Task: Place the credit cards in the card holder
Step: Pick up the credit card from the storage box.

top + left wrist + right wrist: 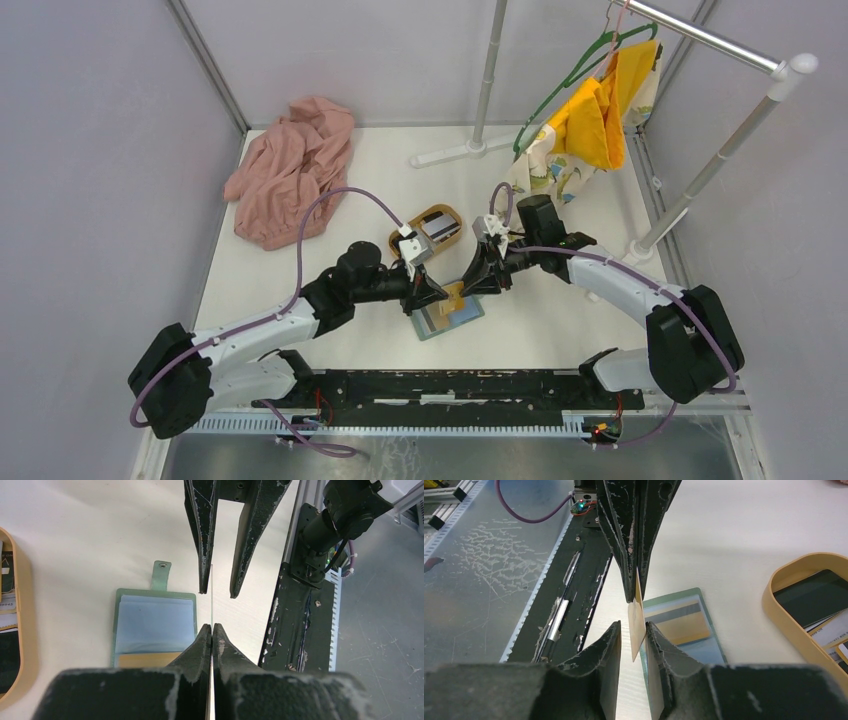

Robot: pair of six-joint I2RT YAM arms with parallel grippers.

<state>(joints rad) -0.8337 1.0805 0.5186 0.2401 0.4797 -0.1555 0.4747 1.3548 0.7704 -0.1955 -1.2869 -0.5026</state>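
The left pincer (pixel 212 631) pinches one edge of a tan credit card (pixel 637 612), holding it upright in the air just above the open card holder (pixel 452 316), which lies on the bench (pixel 560 330). The right pincer (pixel 634 626) stands spread astride the card's opposite edge. It would do best to close squarely before the left releases, then angle the card toward a slot.

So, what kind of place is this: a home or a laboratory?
Most likely a robotics lab cell: bare grey panel walls enclose a white table, two robot arms are bolted to a black rail, and a clothes rack stands as a prop.
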